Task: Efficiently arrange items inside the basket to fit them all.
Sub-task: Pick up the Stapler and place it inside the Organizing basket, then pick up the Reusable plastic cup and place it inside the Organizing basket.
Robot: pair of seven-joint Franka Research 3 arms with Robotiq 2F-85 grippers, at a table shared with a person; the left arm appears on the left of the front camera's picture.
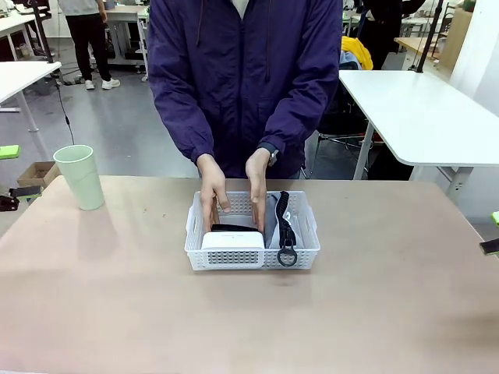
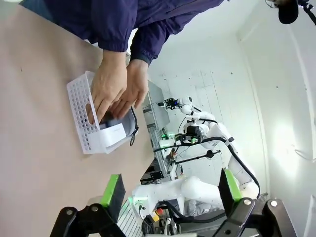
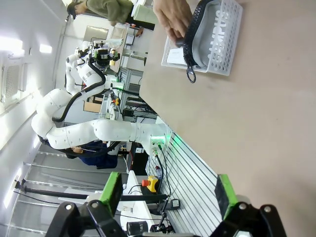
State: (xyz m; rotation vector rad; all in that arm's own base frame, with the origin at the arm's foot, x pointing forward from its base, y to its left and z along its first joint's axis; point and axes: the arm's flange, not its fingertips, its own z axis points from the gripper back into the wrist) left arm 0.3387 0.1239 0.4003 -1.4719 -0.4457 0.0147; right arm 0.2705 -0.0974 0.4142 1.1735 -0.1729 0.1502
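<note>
Two hands (image 1: 212, 193) in perforated lattice basket (image 1: 306, 255) | smooth rounded box (image 1: 232, 239) | left end effector (image 2: 170, 192) apart | right end effector (image 3: 168, 193) apart

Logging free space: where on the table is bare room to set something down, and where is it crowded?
Bare table lies between the green cup and the basket, right of the basket, and along the near side. Crowded: inside the basket, with the person's hands, white box, pouch.
</note>
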